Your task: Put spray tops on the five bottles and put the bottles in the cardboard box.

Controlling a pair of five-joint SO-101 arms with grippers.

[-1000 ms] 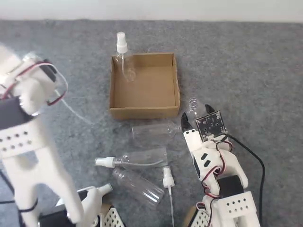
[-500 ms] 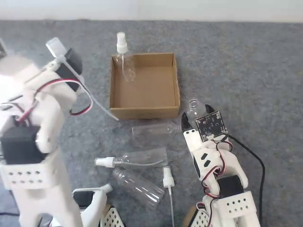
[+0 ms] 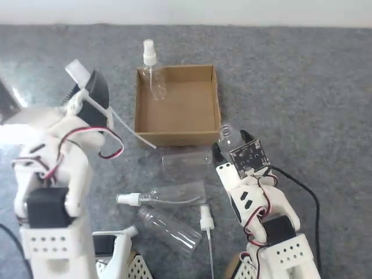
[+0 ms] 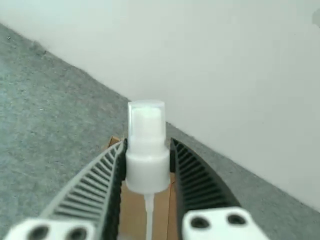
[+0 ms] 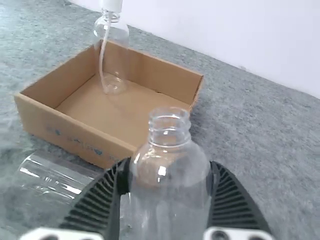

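Left hand (image 4: 146, 148) clamps spray top (image 4: 146, 129), 9 o'clock of cardboard box (image 3: 177, 138). Right hand (image 5: 168, 168) grips uncapped bottle (image 5: 169, 145) at box's 5 o'clock corner. Capped bottle (image 3: 152, 70) stands inside, 11 o'clock corner.

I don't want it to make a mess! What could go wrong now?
The spray top in the left gripper has a long thin tube; it might miss the narrow neck of the bottle in the right gripper and bend. The bottle could also slip or tilt when the top is pushed on. A loose bottle lying right beside that gripper might get knocked and roll.
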